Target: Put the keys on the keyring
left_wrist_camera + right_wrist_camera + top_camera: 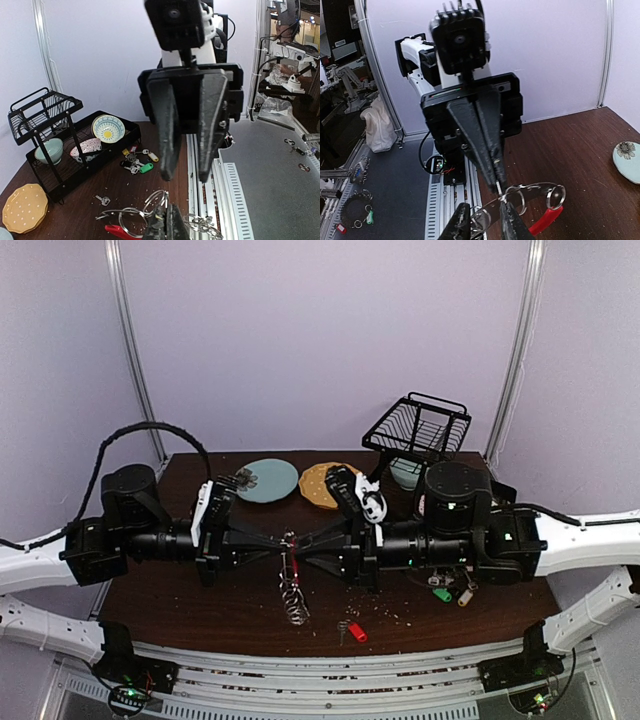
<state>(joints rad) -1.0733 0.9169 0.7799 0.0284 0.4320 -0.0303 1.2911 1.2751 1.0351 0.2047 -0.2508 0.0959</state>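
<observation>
Two arms meet nose to nose above the middle of the dark wooden table (180, 590), both stretched level. Left gripper (283, 546): jaws pressed fully together, pinching the keyring (292, 585) at its top; seen from the right wrist, its fingers (485, 145) taper to a point right at the wire of the ring. The ring hangs down from that pinch, silvery coils with a red key tag hanging by it, lower loops near or touching the table; cannot tell which. Right gripper (303, 549): jaws part-open with a clear gap between the fingers (167, 135), as the left wrist view shows; tips are just beside the ring's top, and I cannot tell whether they hold anything. One loose key with a red tag (354, 631) lies on the table near the front edge, apart from the ring. Another small silver key (103, 200) lies alone on the wood, by the black wire rack (417, 427). Bunch of keys with green, yellow and red tags (136, 161) sits near the rack's front. Rack holds bowls, one with a yellow centre (108, 128). Pale blue plate (267, 480) and yellow dotted plate (320, 483) lie side by side at the back of the table.
</observation>
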